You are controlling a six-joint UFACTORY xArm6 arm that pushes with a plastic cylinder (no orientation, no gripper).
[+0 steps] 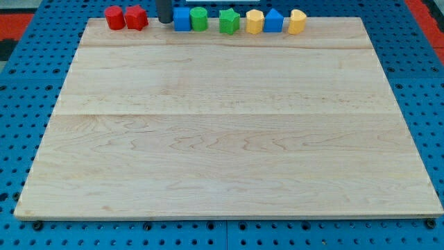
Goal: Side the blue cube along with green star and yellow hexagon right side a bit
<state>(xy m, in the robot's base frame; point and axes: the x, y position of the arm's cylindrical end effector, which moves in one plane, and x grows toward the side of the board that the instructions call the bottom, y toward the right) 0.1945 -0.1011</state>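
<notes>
A row of blocks lines the board's top edge. From the view's left: a red cylinder (pixel 114 18), a red block (pixel 136 17), a blue cube (pixel 182 19), a green cylinder-like block (pixel 199 19), a green star (pixel 229 21), a yellow hexagon (pixel 254 22), a second blue block (pixel 274 21) and a yellow block (pixel 297 21). My tip (pixel 165 21) is at the top edge, just left of the blue cube and close to touching it, between it and the red block.
The wooden board (pixel 229 139) lies on a blue pegboard surface (pixel 21 83). The blocks sit close to the board's top edge. Red areas show at the view's top corners.
</notes>
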